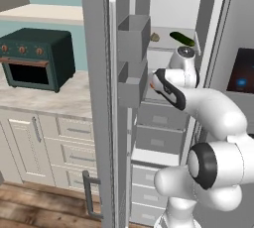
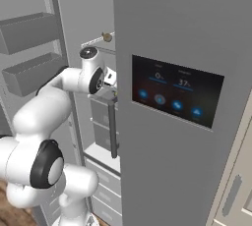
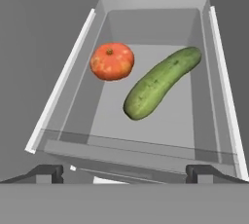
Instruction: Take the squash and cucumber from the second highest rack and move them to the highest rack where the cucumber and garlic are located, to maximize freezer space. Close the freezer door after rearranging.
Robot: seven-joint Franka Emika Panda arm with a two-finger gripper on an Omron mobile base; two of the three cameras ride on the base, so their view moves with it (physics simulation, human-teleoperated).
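hand view looks down on the squash (image 3: pixel 112 61), round and orange-red, lying just left of the light green cucumber (image 3: pixel 161 82) on a pale rack (image 3: pixel 146 130); they lie near each other, apart. gripper (image 3: pixel 124 173) hovers at the rack's front edge, jaws wide, holding nothing. above, garlic (image 1: pixel 155 37) and a dark cucumber (image 1: pixel 182 38) sit on the highest rack (image 1: pixel 166 46) behind the open freezer door (image 1: pixel 121 98).

Left base view looks from behind-left into the open freezer (image 1: pixel 168 63); right base view from behind-right, near, past the panel door (image 2: pixel 177 97). Both share the arm. Hand view looks down close onto a shelf (image 3: pixel 146 121).
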